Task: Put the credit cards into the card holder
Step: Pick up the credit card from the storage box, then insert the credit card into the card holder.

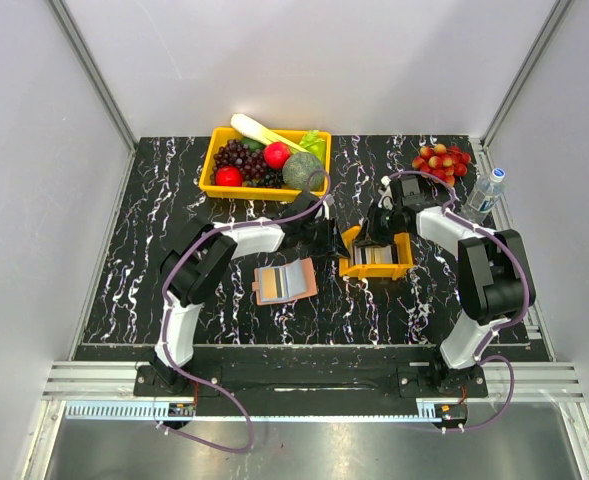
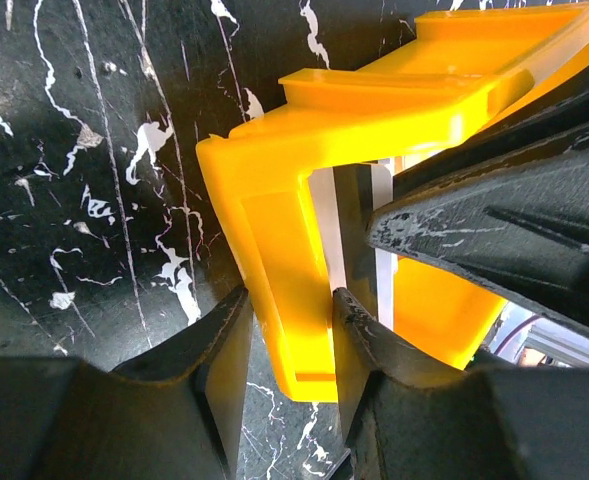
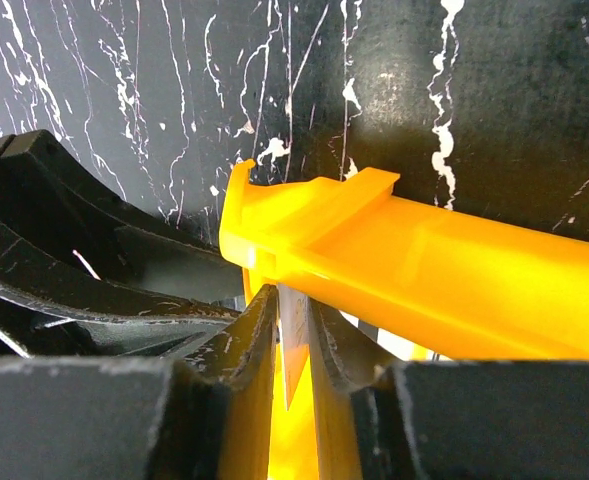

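Credit cards (image 1: pixel 376 254), grey and white, stand in an orange tray (image 1: pixel 374 272) on the black surface (image 1: pixel 174 250). Right fingers (image 3: pixel 249 360) are closing on one; left fingers (image 2: pixel 219 380) clamp the tray's wall. The tan card holder (image 1: pixel 284 282) lies open just left.

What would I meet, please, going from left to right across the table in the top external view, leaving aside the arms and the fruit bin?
card holder → orange tray → bunch of red grapes → water bottle
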